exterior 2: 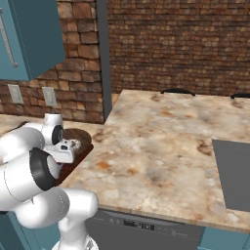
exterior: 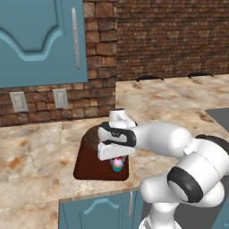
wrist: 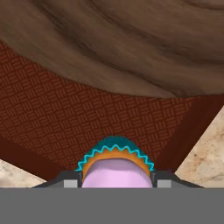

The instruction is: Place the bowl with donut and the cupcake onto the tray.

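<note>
Two fingers (wrist: pixel 116 183) closed around the cupcake (wrist: pixel 116 168), one dark tip flush against each side of the teal wrapper, pink frosting bulging up between them. Directly beneath and ahead of the fingers: the woven red-brown surface of the tray (wrist: pixel 65 118), so the cupcake already over the tray, near its front edge; whether resting on it or just above, impossible to tell. Just beyond the fingers, further onto the tray: the dark wood-grain bowl (wrist: pixel 122 48), its rim close to the cupcake but apart from it. Off to one side of the fingers, past the tray's edge, marbled table (wrist: pixel 205 148).

From the left base camera: cupcake (exterior: pixel 117 164) hanging below the white hand, over the tray (exterior: pixel 87 167), bowl (exterior: pixel 91 136) behind it. From the right base camera: donut (exterior 2: pixel 74 143) inside the bowl (exterior 2: pixel 83 136), beyond the wrist.

Arm folded low, forearm reaching sideways across the table, hand pointing steeply down over the tray's near end.

Likely next: release straight down, short of the bowl's rim. No long axis to mind on a round cupcake.
</note>
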Robot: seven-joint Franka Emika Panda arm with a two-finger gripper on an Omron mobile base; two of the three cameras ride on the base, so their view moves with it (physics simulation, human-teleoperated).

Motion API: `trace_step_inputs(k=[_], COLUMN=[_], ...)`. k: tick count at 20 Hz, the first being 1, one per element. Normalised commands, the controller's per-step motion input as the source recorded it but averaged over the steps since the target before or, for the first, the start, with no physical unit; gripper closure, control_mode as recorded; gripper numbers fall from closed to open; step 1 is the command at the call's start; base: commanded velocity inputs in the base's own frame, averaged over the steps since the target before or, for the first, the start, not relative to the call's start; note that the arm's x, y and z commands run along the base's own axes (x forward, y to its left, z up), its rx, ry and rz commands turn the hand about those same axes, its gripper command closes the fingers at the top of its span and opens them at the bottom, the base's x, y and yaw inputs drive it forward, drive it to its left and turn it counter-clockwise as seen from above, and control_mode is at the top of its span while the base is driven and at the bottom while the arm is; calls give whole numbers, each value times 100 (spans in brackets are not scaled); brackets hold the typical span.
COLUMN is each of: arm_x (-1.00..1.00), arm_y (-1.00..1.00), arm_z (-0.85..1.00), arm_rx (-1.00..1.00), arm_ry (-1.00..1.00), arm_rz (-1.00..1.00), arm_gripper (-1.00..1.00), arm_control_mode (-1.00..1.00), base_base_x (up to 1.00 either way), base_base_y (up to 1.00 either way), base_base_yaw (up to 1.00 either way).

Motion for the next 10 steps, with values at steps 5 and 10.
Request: trace_step_inputs(k=[5,10], arm_x=[5,5], arm_y=[27,9], arm_z=[0,-8], arm_rx=[0,0], arm_ry=[0,0], arm_rz=[-3,-2], arm_gripper=[100,100], arm_control_mode=[-100,-100], base_base_x=[0,0], base_base_y=[0,0], base_base_yaw=[0,0])
